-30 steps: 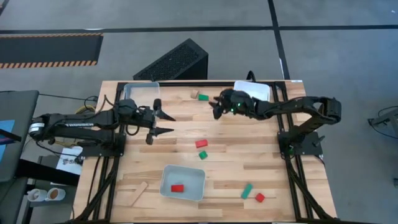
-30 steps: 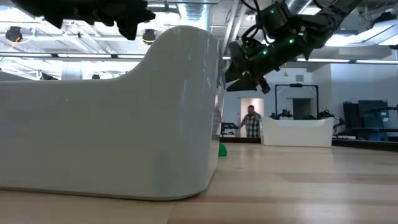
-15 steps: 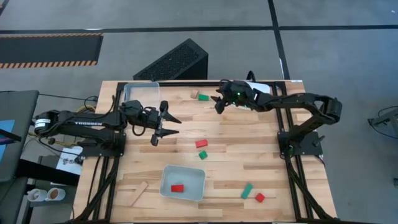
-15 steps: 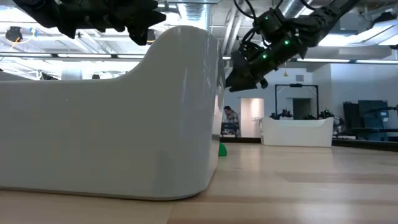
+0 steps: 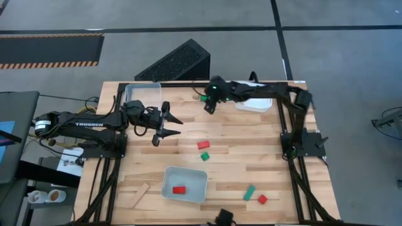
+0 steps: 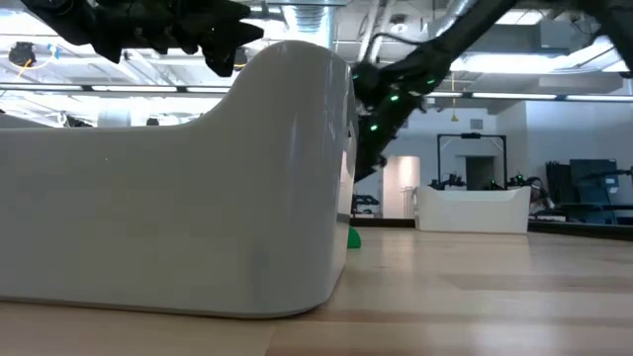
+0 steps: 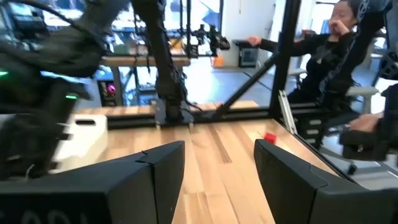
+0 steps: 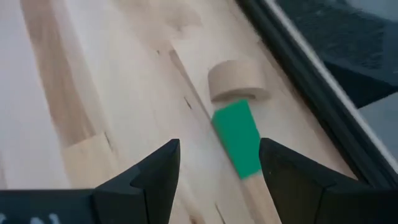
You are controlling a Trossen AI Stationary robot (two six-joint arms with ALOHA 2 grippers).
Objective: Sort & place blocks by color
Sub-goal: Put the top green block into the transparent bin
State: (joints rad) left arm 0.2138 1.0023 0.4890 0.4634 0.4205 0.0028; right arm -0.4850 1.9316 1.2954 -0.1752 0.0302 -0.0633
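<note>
Two arms work over the table (image 5: pixel 226 141), and from the left the first is the left gripper (image 5: pixel 164 124), held above the bare wood with its jaws parted and nothing between them; its wrist view shows both fingers (image 7: pixel 283 177) spread, with a red block (image 7: pixel 269 137) far off on the boards. Just behind it, at the table's far left corner, sits a clear tray (image 5: pixel 142 93). Near the front left edge lies a plain wood bar (image 5: pixel 139 194). A white tray (image 5: pixel 184 184) at the front centre holds a red block (image 5: pixel 179 189). Toward the middle lie a red block (image 5: pixel 203 144) and a green block (image 5: pixel 205 156), close together but apart. At the far edge, the right gripper (image 5: pixel 209 104) hangs wide open and empty just beside a green block (image 8: pixel 237 138), which touches a round plain wood piece (image 8: pixel 235 80). Further right, a white tray (image 5: pixel 259 104) sits at the far edge, and near the front right a green block (image 5: pixel 249 192) lies just beside a red block (image 5: pixel 262 199).
</note>
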